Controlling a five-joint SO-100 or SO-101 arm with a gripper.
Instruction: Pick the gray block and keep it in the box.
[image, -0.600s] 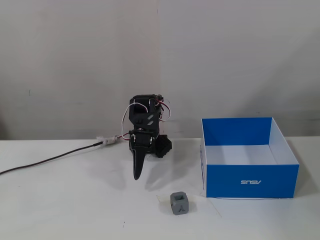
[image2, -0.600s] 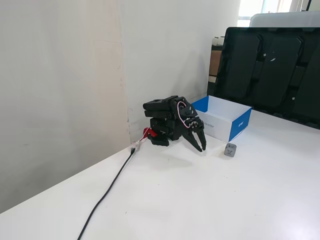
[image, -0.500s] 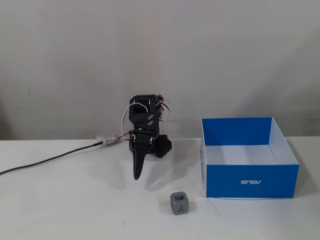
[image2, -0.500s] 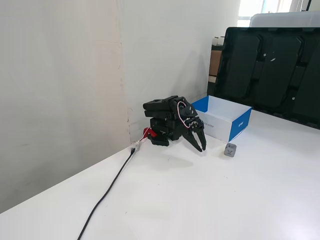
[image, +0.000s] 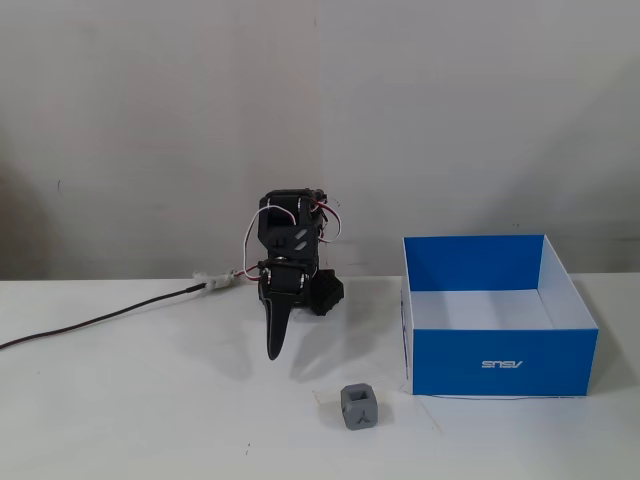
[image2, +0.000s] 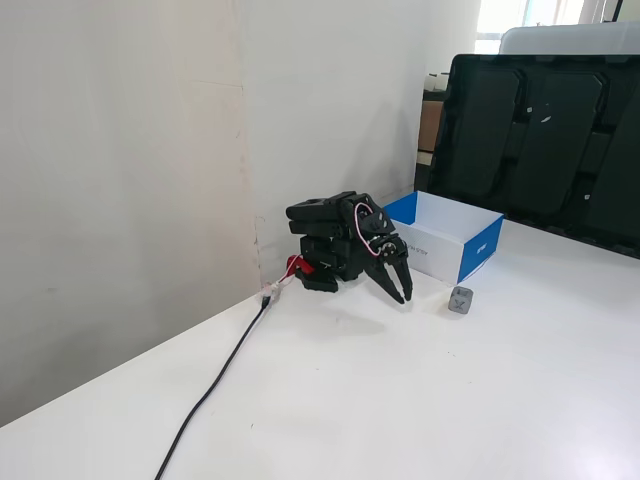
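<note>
The gray block (image: 359, 406) is a small dull-gray cube with cut-out faces. It sits on the white table in front of the box's left corner, and shows in the other fixed view (image2: 461, 300) too. The box (image: 500, 362) is bright blue, lidless and white inside, with nothing in it; it also shows in a fixed view (image2: 480, 251). My gripper (image: 275, 346) hangs folded down at the arm's base, its jaws together and empty, fingertips just above the table, left of and behind the block. It shows in both fixed views (image2: 404, 295).
A black cable (image: 100, 320) runs left from the arm's base across the table. A wall stands close behind the arm. In a fixed view a large black panel (image2: 540, 140) stands behind the box.
</note>
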